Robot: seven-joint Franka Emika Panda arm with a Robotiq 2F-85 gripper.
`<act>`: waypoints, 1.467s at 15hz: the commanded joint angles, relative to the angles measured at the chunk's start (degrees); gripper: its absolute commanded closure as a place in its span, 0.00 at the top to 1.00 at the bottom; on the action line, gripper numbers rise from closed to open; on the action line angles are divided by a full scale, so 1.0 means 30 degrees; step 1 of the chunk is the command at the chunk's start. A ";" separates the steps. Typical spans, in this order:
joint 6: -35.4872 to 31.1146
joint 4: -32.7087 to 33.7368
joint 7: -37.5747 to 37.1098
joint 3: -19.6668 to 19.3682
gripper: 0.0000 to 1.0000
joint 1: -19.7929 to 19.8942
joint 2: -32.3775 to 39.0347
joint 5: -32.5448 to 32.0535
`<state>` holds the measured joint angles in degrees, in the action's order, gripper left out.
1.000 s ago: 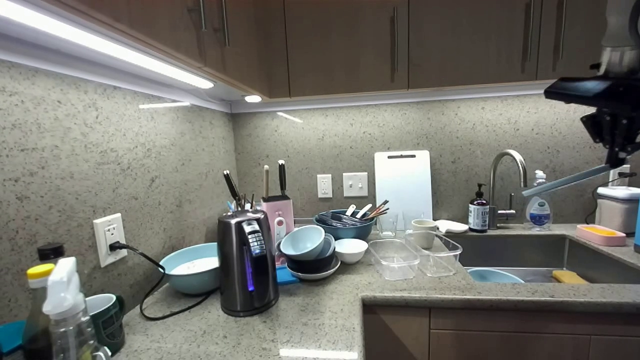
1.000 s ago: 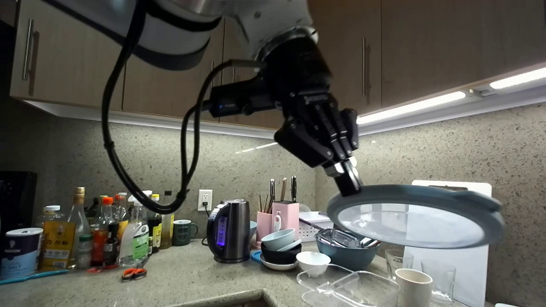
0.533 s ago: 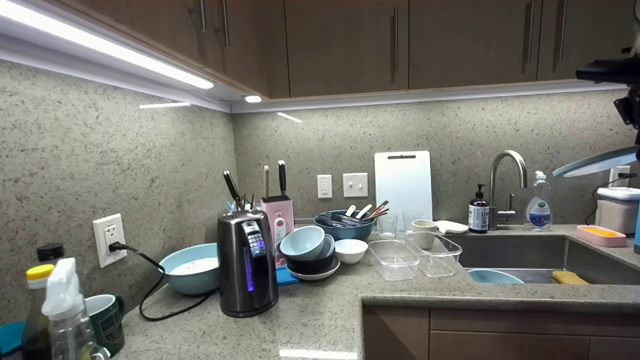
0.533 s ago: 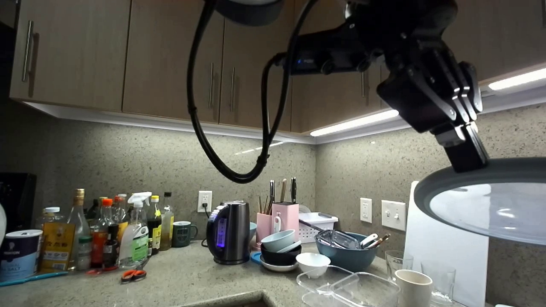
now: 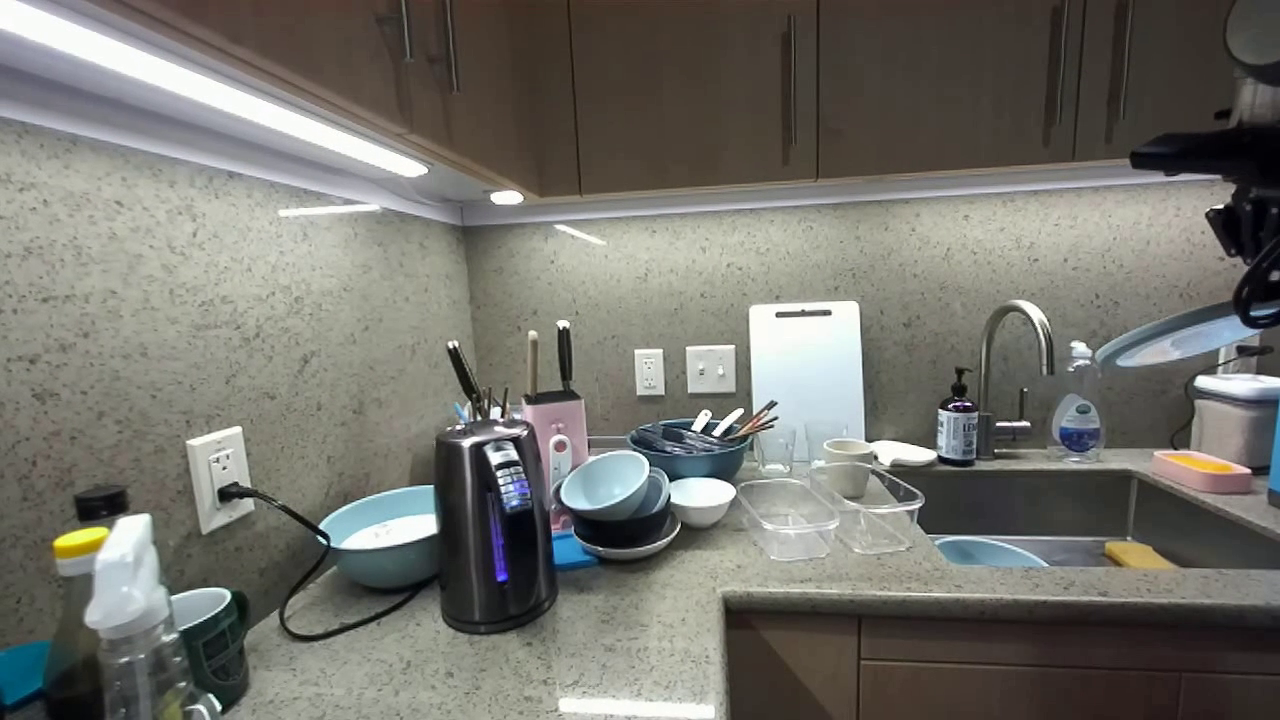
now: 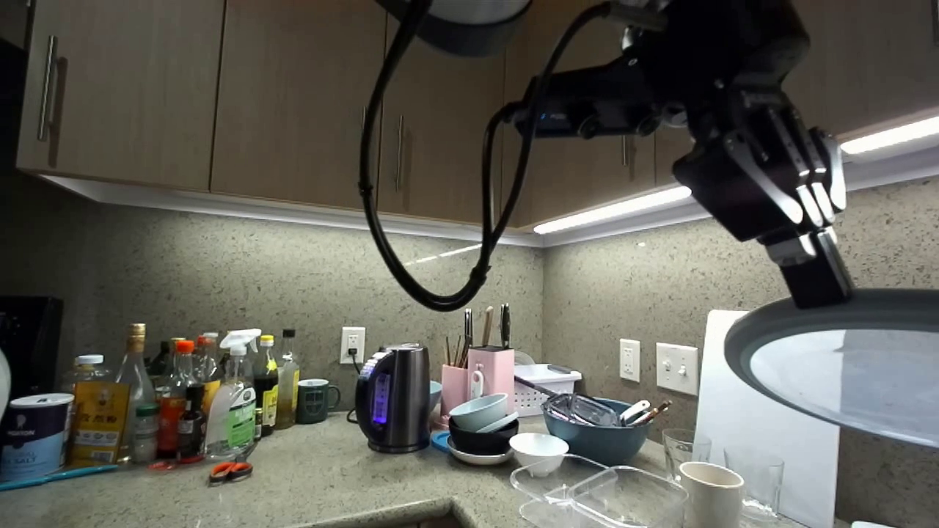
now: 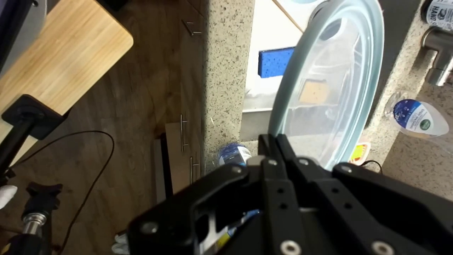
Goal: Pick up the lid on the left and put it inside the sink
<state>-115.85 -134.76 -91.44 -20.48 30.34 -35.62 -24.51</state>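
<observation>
The lid is round, with a grey-blue rim and a clear centre; it shows in the exterior views (image 5: pixel 1175 338) (image 6: pixel 763 334) and in the wrist view (image 7: pixel 373 81). My gripper (image 6: pixel 818 286) is shut on the lid's rim, with the fingertips pinching its edge in the wrist view (image 7: pixel 274 139). The lid hangs tilted in the air, well above counter height. The steel sink (image 5: pixel 1040 500) lies below; in the wrist view the sink (image 7: pixel 255 124) shows behind and through the lid. It holds a light-blue bowl (image 5: pixel 990 551), a yellow sponge (image 5: pixel 1138 555) and a blue sponge (image 7: pixel 276 62).
The faucet (image 5: pixel 1005 370), a dark soap bottle (image 5: pixel 957 425) and a clear dish-soap bottle (image 5: pixel 1078 425) stand behind the sink. A pink soap tray (image 5: pixel 1200 470) sits at its side. Clear containers (image 5: pixel 790 515), a mug (image 6: pixel 710 491) and a white board (image 5: pixel 808 375) stand beside it.
My gripper has carried the lid away from the bowls and kettle, toward the sink side. Over the last half second it has lowered slightly. The grip on the rim has stayed the same.
</observation>
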 commanded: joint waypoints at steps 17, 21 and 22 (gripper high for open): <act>0.0932 0.7292 0.2518 -0.1192 0.01 -0.0081 0.8105 0.1169; 0.3976 0.7717 0.3081 -0.1030 0.01 -0.0077 0.8251 -0.0278; 0.4325 0.7732 0.3139 -0.1014 0.01 -0.0103 0.8272 -0.0816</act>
<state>-107.31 -113.21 -84.31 -23.83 30.07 -11.46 -23.86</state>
